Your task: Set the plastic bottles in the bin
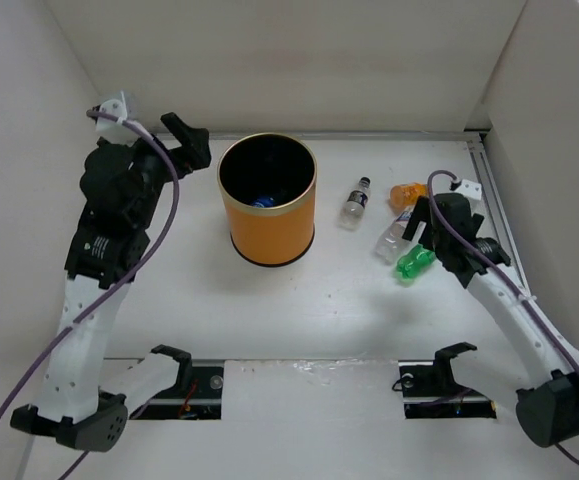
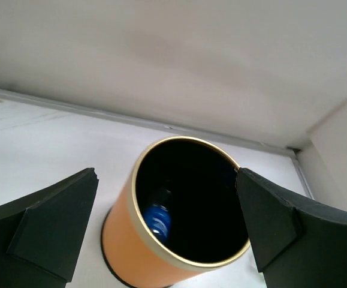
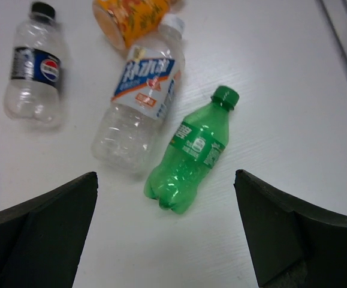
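Right of the bin, the right gripper is hovering wide open over the green bottle, lying diagonally between its jaws.

Bin unobstructed above, clear bottle just beside green bottle, bare table opposite

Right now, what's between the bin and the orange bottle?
Only the small dark-capped bottle, lying flat; the top view shows it.

5 btls, 1 bin
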You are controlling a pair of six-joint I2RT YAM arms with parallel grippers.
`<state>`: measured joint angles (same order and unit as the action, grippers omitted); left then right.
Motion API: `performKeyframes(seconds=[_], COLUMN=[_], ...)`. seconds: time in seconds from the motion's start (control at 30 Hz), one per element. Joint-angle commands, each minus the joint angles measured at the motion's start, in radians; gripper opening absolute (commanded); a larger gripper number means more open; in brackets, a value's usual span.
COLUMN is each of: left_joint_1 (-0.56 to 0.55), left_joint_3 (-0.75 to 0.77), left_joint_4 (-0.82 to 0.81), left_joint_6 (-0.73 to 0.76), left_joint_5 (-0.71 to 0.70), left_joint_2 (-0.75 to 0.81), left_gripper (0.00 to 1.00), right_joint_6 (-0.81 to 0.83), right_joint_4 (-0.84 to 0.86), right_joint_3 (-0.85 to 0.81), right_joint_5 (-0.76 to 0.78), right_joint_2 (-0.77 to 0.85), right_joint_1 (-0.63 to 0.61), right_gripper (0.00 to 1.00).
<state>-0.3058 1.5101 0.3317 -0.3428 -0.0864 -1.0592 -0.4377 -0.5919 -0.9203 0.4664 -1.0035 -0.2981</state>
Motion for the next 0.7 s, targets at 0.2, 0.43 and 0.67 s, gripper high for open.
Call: performKeyframes(seconds=[0.2,0.43,0.67], left_joint_1=[0.016,0.025,0.025], left_joint_3=[-0.163,-0.172,-0.182], left_joint_4=[-0.011,0.009,0.000], left_joint_6=[-0.013,-0.022,-0.022], left_joint_5=[-0.229,-0.239,-0.250], left_joint_2=[0.076,0.059,0.056], left_gripper=[1.00,1.00,1.00], right_joint_6=[-0.191,-0.239,-0.303], right_joint_4=[0.053,0.101,0.165], right_joint_3=[0.051,0.095,0.184], right_joint_5=[-0.032,-0.060,-0.069], right_joint_2=[-0.113,-0.211,-0.193], right_joint_1=[0.069,0.137,0.149], right_gripper=[1.00,1.00,0.99])
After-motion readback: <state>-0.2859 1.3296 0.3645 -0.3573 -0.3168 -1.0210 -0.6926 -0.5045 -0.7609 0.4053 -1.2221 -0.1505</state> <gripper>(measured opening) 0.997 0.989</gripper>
